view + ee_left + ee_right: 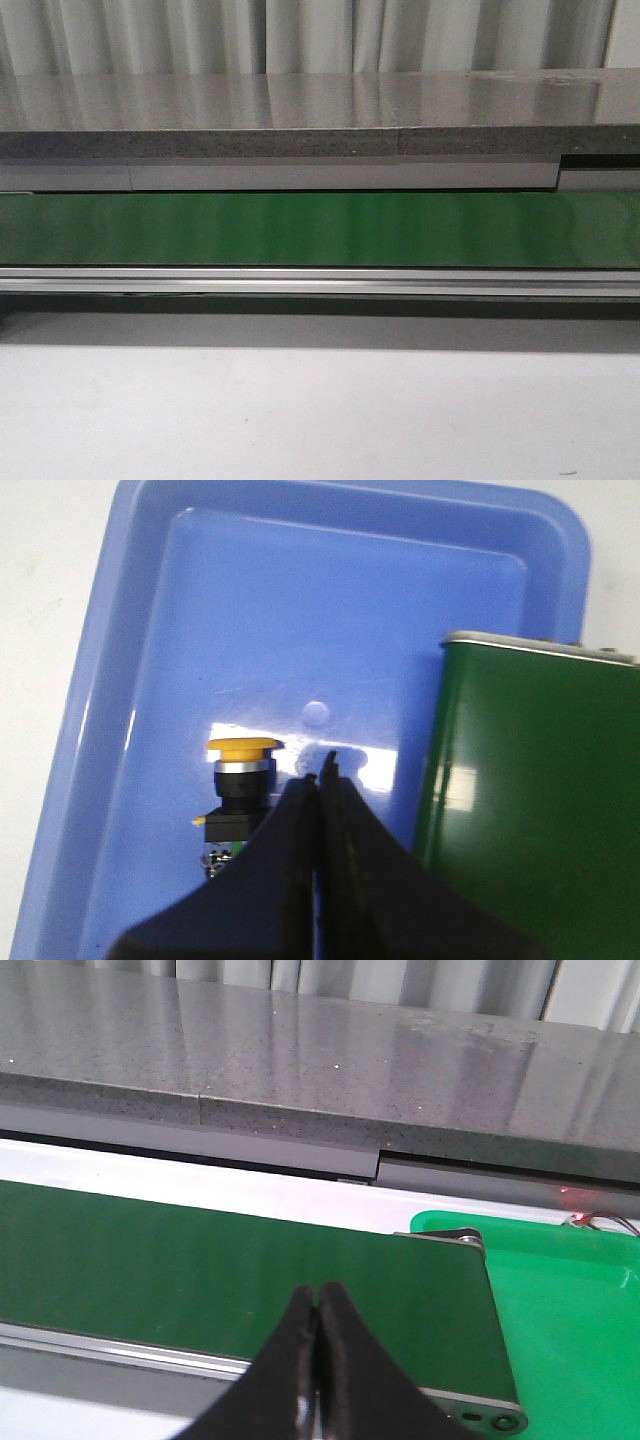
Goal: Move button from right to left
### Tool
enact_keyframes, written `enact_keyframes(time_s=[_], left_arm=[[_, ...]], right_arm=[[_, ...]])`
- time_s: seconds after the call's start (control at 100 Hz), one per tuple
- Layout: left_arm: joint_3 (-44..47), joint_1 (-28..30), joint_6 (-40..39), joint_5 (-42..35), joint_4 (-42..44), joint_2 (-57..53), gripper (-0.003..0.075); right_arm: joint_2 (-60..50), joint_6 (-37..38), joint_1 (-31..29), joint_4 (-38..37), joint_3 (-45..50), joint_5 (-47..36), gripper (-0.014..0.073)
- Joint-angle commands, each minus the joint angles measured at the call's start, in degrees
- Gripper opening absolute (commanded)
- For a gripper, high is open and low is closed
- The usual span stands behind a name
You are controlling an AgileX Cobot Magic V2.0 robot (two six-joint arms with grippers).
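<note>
One button (241, 780) beside left tool (322, 776)

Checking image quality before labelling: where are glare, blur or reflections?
Left wrist view: white glare on the blue tray beside the button. Front view: the green belt looks streaky. Right wrist view: the grey counter mirrors the curtains.

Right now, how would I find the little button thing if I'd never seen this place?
Look for the shallow light-blue plastic tray beside the end of the green conveyor belt. On its floor stands a small push-button switch. It is the only thing in the tray, with a round yellow-orange cap on a black blocky body.
</note>
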Motion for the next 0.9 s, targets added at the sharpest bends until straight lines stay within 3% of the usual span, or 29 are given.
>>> enact_keyframes(time_s=[0.0,0.46,0.89], left_arm=[[1.8,-1.6,-0.8,-4.2,-1.4,-6.6,-0.0020],[24.3,-11.7,-0.1,-19.9,-6.6,-26.9,-0.0020],[36.0,-18.5,0.2,-26.2,-6.5,-44.5,-0.0020]], right_arm=[[0.5,-0.1,-0.1,0.3,-1.5,-4.7,-0.0068],[0.5,-0.1,-0.1,0.3,-1.5,-4.7,-0.0068],[0.5,-0.1,-0.1,0.3,-1.5,-4.7,-0.0068]])
